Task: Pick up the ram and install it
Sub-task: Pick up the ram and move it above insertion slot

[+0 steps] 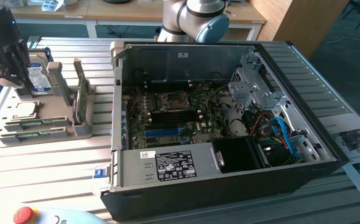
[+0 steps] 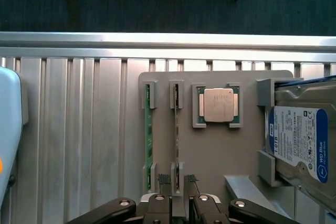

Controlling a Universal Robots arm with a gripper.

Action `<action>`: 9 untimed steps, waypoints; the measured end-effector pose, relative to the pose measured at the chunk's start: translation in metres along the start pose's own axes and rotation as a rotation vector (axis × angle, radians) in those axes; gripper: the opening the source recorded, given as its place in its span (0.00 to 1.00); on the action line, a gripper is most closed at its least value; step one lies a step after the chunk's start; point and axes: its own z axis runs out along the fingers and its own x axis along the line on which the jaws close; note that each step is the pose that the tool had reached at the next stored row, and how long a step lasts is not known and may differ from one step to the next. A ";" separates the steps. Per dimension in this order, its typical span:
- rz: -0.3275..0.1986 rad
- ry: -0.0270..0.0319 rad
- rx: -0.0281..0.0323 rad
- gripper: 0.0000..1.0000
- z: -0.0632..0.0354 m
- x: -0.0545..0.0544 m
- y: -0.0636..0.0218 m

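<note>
Two rams lie edge-up in slots of a grey holder. One ram runs between my fingertips; the other lies in the slot beside it. My gripper hangs open above the near end of the first stick, one finger on each side, apart from it. In the exterior view the gripper stands over the holder at the exterior view's left, and the rams lie at the holder's front.
A silver processor and a hard drive with a blue-white label sit on the same holder. An upright green board stands in the holder. The open computer case with its motherboard lies to the exterior view's right. A red stop button is at the front.
</note>
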 end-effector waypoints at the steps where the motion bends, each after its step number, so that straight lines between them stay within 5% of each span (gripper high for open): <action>1: 0.000 0.0000 -0.0001 0.24 0.0017 0.000 0.0000; 9: 0.000 0.0000 0.0000 0.24 0.0150 0.000 0.0004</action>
